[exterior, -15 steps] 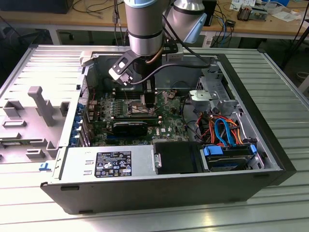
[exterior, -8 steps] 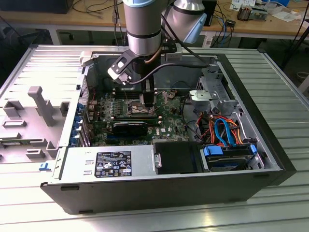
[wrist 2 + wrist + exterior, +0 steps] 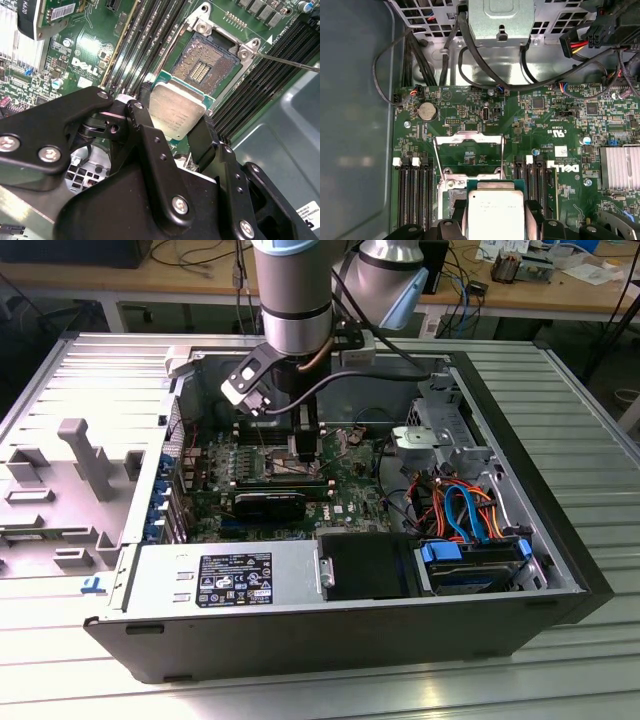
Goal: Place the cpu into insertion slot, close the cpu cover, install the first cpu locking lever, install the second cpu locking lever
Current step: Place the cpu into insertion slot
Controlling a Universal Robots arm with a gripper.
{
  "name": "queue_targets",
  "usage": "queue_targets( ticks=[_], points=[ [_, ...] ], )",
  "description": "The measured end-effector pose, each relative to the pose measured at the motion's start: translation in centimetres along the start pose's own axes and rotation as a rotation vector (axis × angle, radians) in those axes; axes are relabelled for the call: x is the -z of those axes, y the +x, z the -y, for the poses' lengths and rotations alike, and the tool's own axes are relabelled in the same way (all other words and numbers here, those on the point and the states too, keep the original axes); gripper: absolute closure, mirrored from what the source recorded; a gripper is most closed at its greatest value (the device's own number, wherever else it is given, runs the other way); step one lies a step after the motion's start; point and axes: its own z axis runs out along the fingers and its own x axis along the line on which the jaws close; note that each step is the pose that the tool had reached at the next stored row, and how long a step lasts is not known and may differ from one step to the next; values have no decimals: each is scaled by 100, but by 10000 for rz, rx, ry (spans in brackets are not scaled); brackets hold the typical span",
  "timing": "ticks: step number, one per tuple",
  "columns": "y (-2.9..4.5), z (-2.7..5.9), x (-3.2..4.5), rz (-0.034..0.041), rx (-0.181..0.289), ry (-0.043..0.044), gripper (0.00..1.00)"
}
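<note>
black two-finger end effector (image 3: 175,125) pinching the small square silvery-topped cpu (image 3: 176,111) just beside the open dark-centred, silver-rimmed insertion slot (image 3: 204,64); thin silver cpu cover (image 3: 468,136) stands raised (apparently nothing seated or latched yet).

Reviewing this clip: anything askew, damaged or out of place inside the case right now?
Nothing stands out. The pincer grips the cpu by its edges, close to the open insertion slot, whose cpu cover stands swung up. No visible damage.
</note>
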Motion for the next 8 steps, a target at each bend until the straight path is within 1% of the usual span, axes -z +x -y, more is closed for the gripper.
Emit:
queue_targets(
  ticks=[8],
  points=[
    [0, 11, -2, 0, 0, 0, 45]
  ],
)
